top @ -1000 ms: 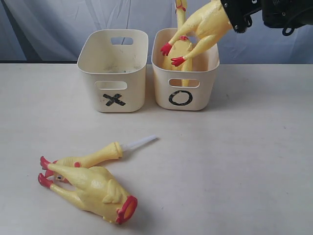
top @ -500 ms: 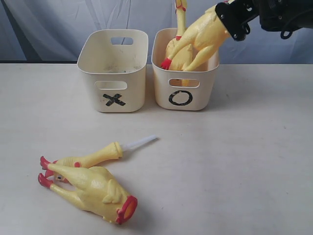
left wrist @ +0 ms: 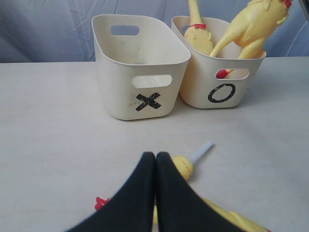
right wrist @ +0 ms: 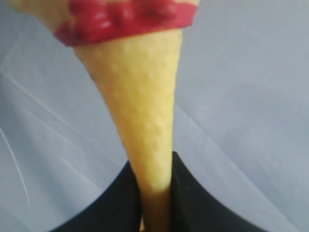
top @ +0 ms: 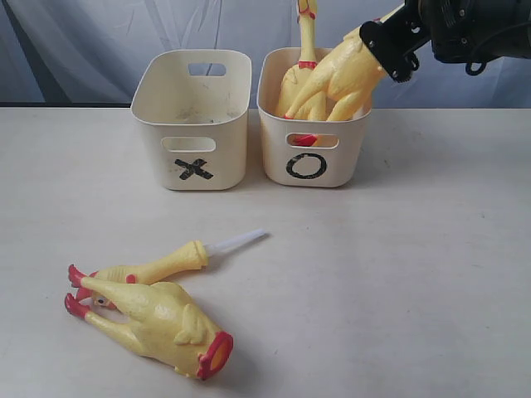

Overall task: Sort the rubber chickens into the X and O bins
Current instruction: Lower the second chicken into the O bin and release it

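We find the right gripper [top: 388, 48] clamped on the neck of the held chicken [top: 338, 76]. The right wrist view shows that neck pinched between both jaws, with the red ring beyond them. The held chicken hangs tilted across the rim of the O bin [top: 347, 153], legs down inside, and one red foot shows through the front handle slot. A second chicken [top: 295, 84] stands in the same bin, its long neck upright above the rim. The X bin [top: 149, 153] stands just beside the O bin.

The left gripper [left wrist: 155, 155] has its jaws pressed together with nothing between them. It hangs above the table [top: 398, 265], over the thin chicken [top: 162, 264], whose white tube points past the fingertips. The thin chicken lies touching the headless chicken [top: 158, 319], both well apart from the bins.
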Robot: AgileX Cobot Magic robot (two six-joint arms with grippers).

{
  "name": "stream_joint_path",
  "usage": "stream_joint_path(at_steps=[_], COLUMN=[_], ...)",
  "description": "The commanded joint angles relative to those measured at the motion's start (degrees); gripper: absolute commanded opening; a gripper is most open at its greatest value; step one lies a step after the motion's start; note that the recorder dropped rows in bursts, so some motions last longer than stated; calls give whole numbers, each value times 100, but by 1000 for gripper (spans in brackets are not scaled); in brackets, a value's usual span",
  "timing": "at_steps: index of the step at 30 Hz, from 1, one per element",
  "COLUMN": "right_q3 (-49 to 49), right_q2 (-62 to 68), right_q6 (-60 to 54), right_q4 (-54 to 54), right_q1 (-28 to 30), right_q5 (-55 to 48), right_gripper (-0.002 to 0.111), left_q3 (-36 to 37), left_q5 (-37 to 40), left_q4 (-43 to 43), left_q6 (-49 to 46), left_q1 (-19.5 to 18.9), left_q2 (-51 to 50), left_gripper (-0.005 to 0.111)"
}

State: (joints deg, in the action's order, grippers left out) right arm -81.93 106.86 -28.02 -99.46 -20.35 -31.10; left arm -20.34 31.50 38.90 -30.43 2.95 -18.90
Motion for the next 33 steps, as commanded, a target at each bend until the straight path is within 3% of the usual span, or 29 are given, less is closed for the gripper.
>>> stream_joint_path(at_steps=[1,11,18,33], right_q3=[-62,-62,-62,-62], right_q2=[57,95,95,72], right_q6=[0,33,130,361], right_q4=[-49,-49,-49,-49], right_q1=[31,31,31,31], right_q5=[-14,50,114,257], right_gripper=[-1,2,47,49], left_q3=[-28,-28,-28,-28], left_q5=[34,34,34,34], left_q4=[57,57,57,57], left_q6=[-18,-18,-18,-18], left_q1=[57,57,57,57], left_q2=[-19,-19,-19,-19], left_gripper=[0,0,0,0])
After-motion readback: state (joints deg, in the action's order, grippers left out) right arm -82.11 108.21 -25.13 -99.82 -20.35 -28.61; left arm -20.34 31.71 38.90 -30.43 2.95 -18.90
